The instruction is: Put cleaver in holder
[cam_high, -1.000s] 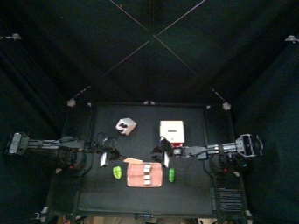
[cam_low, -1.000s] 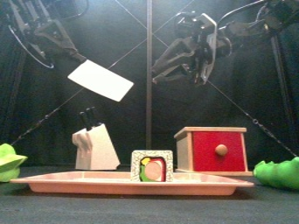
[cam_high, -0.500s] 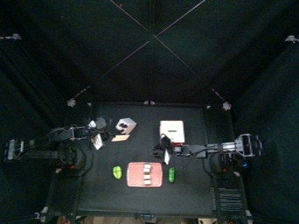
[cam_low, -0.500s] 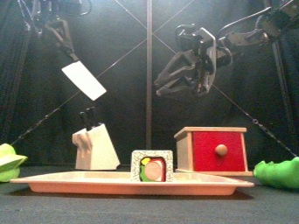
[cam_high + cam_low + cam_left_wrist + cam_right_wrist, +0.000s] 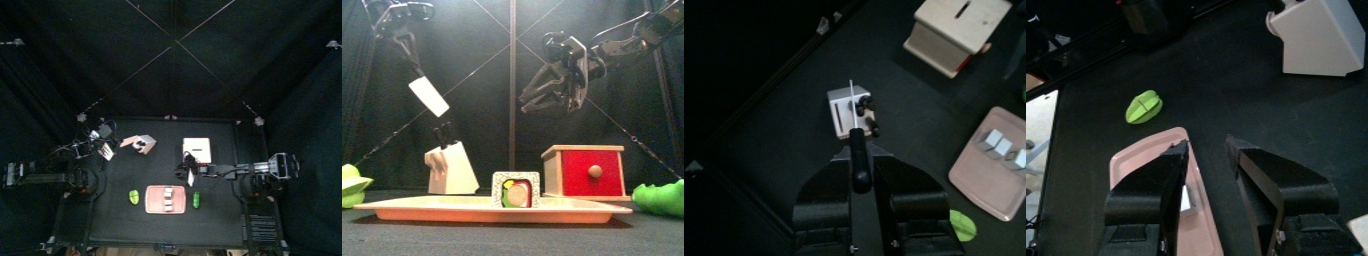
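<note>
Left tool [image 5: 855,200] grips the cleaver [image 5: 428,97] upper left, seemingly above the holder [image 5: 449,166]: align blade with slot (right tool [image 5: 1209,160] idles open).

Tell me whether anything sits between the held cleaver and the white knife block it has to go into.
Nothing visible does. The left gripper holds the white-bladed cleaver in open air above the white knife block. A black-handled knife already stands in the block. The right gripper hangs off to the side, in front of the red-fronted wooden box.
</note>
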### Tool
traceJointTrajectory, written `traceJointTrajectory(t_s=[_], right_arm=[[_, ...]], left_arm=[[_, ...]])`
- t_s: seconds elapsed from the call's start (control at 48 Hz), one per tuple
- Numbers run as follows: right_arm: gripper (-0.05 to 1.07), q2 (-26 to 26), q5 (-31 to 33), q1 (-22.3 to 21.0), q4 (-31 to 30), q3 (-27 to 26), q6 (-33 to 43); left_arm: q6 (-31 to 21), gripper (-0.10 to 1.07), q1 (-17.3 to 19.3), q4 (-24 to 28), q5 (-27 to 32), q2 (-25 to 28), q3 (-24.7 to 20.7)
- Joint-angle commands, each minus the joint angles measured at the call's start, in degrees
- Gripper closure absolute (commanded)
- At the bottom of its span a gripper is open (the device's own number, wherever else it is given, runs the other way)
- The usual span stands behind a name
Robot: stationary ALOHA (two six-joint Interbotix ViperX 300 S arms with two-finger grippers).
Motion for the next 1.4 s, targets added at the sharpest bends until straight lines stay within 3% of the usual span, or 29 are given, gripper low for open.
traceJointTrajectory(t_s=[0.0,0.417,0.75,1.375], right_arm=[[0.28,-0.88,-0.53,-0.53,-0.09,-0.53,-0.18],[0.28,-0.70,-0.53,-0.88,-0.18,-0.35,-0.18],[0.28,-0.44,-0.53,-1.14,-0.26,-0.35,-0.18],[0.28,0.09,-0.53,-1.41,-0.26,-0.44,-0.18]], left_arm=[[0.00,0.60,1.76,0.53,-0.53,0.53,0.35],[0.00,0.60,4.83,0.35,-6.68,0.53,6.42],[0.00,0.60,5.45,-1.14,-8.44,0.62,8.70],[0.00,0.60,6.15,-1.85,-9.93,2.72,8.96]])
